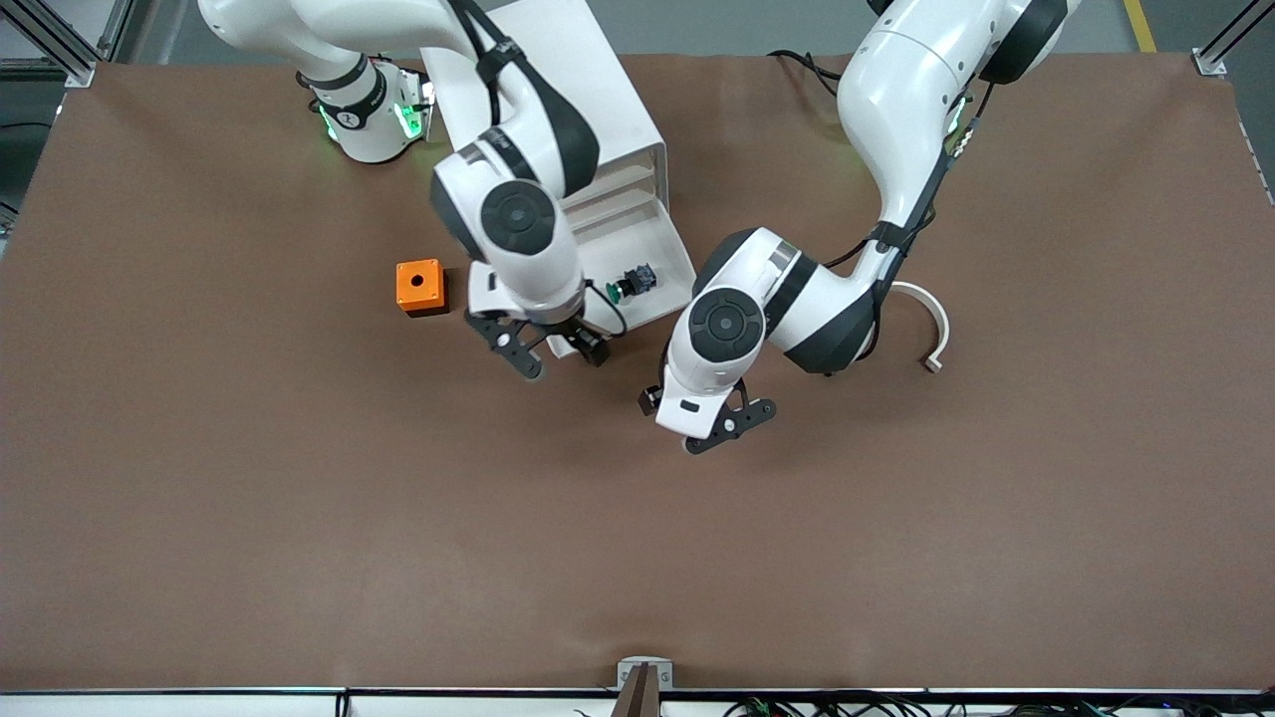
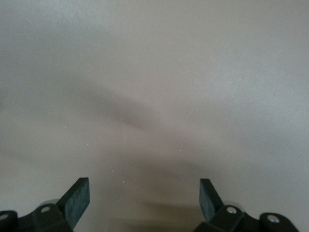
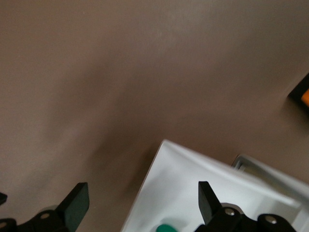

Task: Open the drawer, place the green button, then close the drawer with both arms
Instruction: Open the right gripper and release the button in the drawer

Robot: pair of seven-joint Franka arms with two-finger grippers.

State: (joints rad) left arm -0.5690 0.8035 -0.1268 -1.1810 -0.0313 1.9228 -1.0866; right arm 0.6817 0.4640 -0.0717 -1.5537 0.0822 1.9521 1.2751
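The white cabinet [image 1: 558, 80] stands between the arms' bases. Its lowest drawer [image 1: 679, 261] is pulled out toward the front camera. The button [image 1: 633, 282], green cap and black-and-blue body, lies on its side in the drawer. My right gripper [image 1: 558, 356] is open and empty above the drawer's front edge. In the right wrist view the gripper [image 3: 143, 203] straddles the drawer's corner [image 3: 193, 183], and the green cap [image 3: 166, 227] shows between the fingers. My left gripper [image 1: 727, 426] is open and empty over bare table, nearer the front camera than the drawer. The left wrist view shows that gripper [image 2: 145, 198] over bare table.
An orange box [image 1: 420, 287] with a round hole sits on the table beside the drawer, toward the right arm's end; its edge shows in the right wrist view [image 3: 303, 95]. A white curved piece [image 1: 931, 324] lies toward the left arm's end.
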